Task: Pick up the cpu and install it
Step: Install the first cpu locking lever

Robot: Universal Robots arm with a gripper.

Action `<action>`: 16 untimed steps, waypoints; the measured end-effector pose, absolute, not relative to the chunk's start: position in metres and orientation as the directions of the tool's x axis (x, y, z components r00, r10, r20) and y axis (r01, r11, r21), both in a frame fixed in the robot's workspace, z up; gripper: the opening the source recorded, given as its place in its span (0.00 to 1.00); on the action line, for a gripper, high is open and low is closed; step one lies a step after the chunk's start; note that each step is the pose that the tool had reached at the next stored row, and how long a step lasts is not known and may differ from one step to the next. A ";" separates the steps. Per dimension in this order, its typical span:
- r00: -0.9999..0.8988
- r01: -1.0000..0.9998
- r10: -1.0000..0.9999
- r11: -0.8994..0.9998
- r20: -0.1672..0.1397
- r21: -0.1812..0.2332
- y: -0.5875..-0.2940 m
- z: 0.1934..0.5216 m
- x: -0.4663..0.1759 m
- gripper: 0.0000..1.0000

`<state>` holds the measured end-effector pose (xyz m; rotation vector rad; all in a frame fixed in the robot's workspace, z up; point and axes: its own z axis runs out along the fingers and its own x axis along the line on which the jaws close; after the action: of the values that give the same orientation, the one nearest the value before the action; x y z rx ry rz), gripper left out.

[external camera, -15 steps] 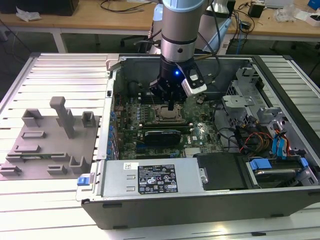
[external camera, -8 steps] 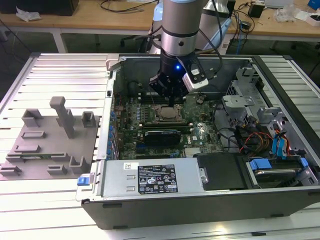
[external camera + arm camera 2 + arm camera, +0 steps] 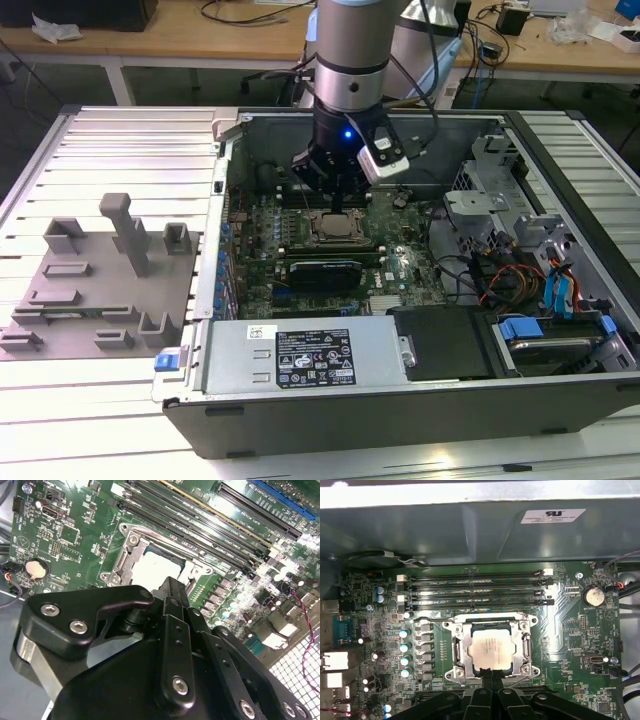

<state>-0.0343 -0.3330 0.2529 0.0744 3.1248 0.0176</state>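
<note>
1. At the exterior view's left, a grey plate (image 3: 100, 300) with upright blocks (image 3: 128, 232) lay on the slatted tabletop (image 3: 120, 150), well apart from the work.
2. Just beside it stood the open case (image 3: 225, 300), with the green board (image 3: 400, 265) lying flat inside.
3. Over the middle of the board the arm (image 3: 345, 60) hung straight down, its gripper (image 3: 338, 205) just above the socket (image 3: 335, 232).
4. The cpu (image 3: 490, 647) lay flat in the socket (image 3: 454, 652), silvery lid up. In the first wrist view its edges ran square to the metal frame, near the memory slots (image 3: 475, 587).
5. In both wrist views the fingers (image 3: 172, 605) were together, with nothing clamped between them. Their tips were at the chip's edge, and I could not tell whether they touched it.
6. The step in hand looked like seating the chip. To do it well, any contact should come straight down and be light. There should be no sideways drag, since the contacts beneath probably bend easily. The chip should sit level on all four sides, not ride up on the frame.
7. At the exterior view's right, a drive cage (image 3: 480, 185) and loose cables (image 3: 505, 280) sat well apart from the socket and posed little snag risk.
</note>
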 end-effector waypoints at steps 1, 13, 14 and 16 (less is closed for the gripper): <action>-0.999 0.048 0.048 0.999 -0.016 0.012 -0.333 0.253 -0.035 0.11; -0.999 0.047 0.048 0.999 -0.016 0.012 -0.332 0.253 -0.048 0.11; -0.999 0.047 0.048 0.999 -0.016 0.012 -0.332 0.253 -0.049 0.11; -0.999 0.047 0.048 0.999 -0.016 0.012 -0.331 0.253 -0.050 0.11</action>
<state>-0.0503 -0.3312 0.2530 0.0743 3.1248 0.0175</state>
